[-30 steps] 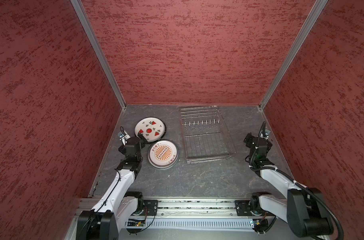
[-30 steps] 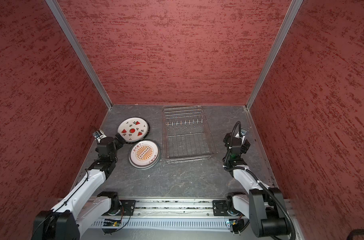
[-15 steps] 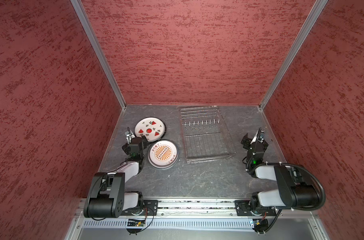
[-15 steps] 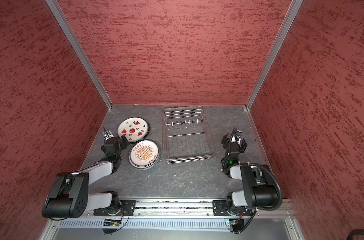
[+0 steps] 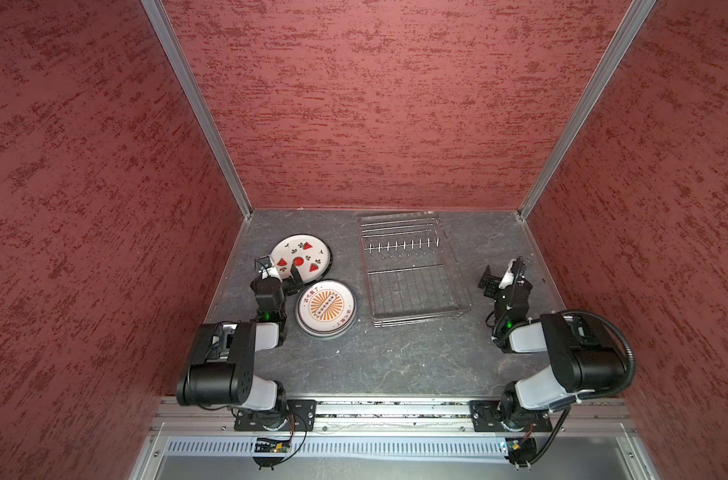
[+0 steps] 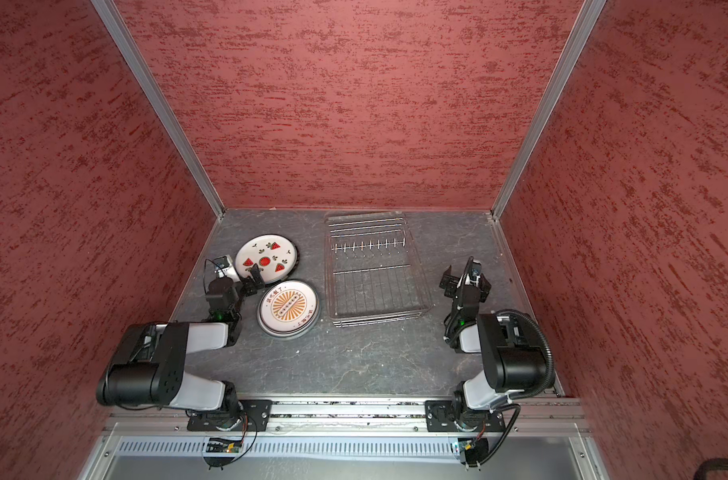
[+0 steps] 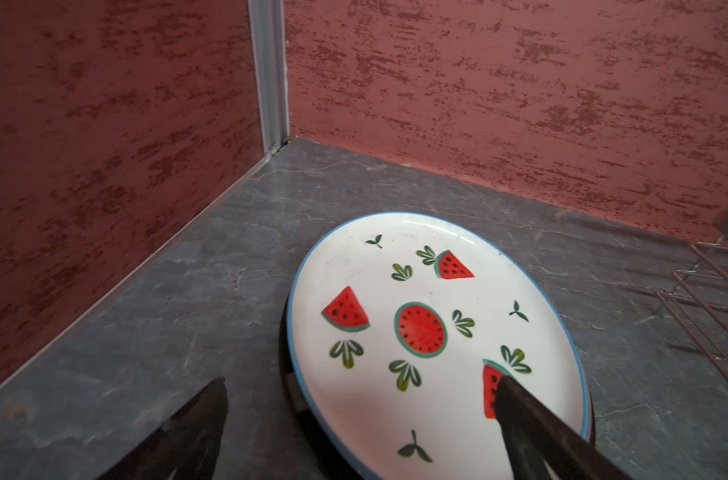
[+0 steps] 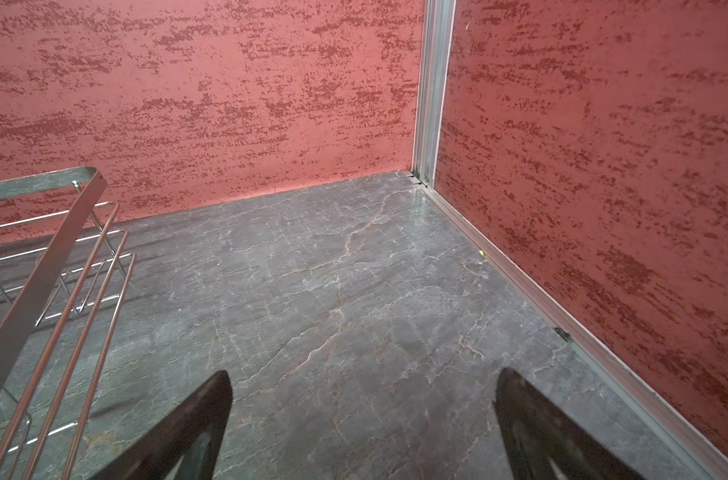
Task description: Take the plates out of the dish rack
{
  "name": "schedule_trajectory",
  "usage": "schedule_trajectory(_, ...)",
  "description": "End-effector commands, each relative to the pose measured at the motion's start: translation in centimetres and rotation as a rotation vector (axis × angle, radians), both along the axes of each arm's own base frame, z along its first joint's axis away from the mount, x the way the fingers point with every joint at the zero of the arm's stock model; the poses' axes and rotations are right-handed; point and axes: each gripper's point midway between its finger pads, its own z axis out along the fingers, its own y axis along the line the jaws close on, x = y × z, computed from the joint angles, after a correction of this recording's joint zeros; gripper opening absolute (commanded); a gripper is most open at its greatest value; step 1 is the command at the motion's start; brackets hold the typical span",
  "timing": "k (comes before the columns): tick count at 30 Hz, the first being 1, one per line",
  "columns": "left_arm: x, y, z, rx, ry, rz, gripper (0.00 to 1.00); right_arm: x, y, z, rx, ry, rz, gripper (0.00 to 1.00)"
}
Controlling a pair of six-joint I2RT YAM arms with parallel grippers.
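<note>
The silver wire-grid dish rack [image 5: 420, 319] stands bare, and the round white watermelon-print plate [image 5: 299, 259] and round white orange-sunburst plate [image 5: 326, 306] lie flat on the grey marbled desk [image 5: 395, 361] just left of it, each seemingly topping a stack I cannot count. My left jaws gape empty, one tip over the watermelon plate's near rim; my right jaws gape empty above bare desk beside the rack. These glazed plates look stiff, weighty, slick and chip-prone, so I would pinch a raised rim, never the face.
</note>
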Motion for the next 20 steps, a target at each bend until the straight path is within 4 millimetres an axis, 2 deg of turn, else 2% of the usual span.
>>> schedule_trajectory(1,0.91,-1.68,0.21,0.048,-0.013,-0.089,1.00,0.39,0.24,1.33,0.000,-0.055,0.022,0.99)
schedule_trajectory(20,0.85,-1.72,0.24,0.054,-0.008,-0.075,0.99,0.46,0.38,1.33,-0.003,-0.053,0.030,0.99)
